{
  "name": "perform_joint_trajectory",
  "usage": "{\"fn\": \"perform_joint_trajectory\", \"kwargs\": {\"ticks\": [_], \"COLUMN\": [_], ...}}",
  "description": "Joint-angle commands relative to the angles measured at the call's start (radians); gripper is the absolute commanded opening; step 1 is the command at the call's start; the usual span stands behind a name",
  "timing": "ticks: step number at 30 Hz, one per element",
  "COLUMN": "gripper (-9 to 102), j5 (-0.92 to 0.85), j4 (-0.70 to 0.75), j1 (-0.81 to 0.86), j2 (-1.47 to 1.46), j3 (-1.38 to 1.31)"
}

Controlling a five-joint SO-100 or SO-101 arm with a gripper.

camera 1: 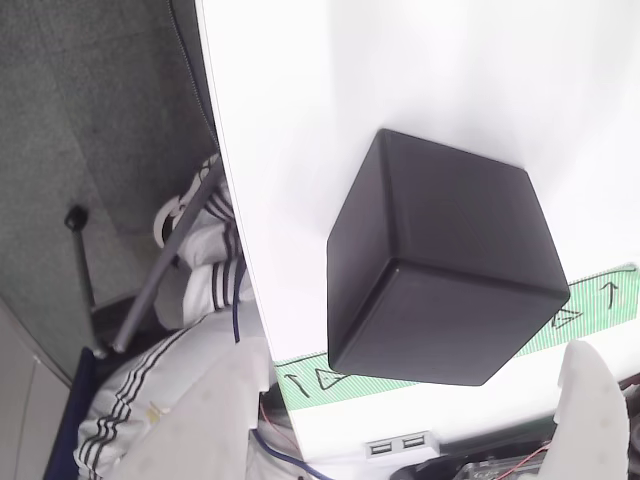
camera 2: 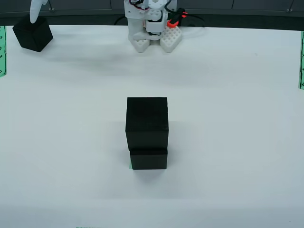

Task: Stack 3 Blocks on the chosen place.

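Black and matte, the third block (camera 2: 32,33) sits in the far left corner of the white surface (camera 2: 228,95) in the overhead view, and a white finger of the claw (camera 2: 36,10) stands right over it. In the wrist view the same block (camera 1: 440,260) lies between the two white fingers (camera 1: 597,410), a little ahead of them, turned so that one corner points toward the camera. The fingers stand apart on both sides of it and do not press it, so the claw is open. I judge the next move is to come forward and close on the cube.

To the right, in the middle of the overhead view, two blocks (camera 2: 147,130) are already stacked. A thin green edge of the chosen place (camera 2: 130,165) shows under the lower one. The carry must therefore go rightward and toward the near edge.
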Motion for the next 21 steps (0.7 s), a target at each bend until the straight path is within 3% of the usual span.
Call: {"fn": "perform_joint_trajectory", "kwargs": {"ticks": [1, 6, 11, 21], "gripper": [39, 41, 41, 41], "j5": [0.083, 0.229, 0.291, 0.281], "j4": [0.008, 0.011, 0.138, 0.202], "j1": [0.003, -0.057, -0.103, -0.083], "j2": [-0.055, -0.173, -0.275, -0.336], "j3": [-0.097, -0.206, -0.324, -0.337]}}
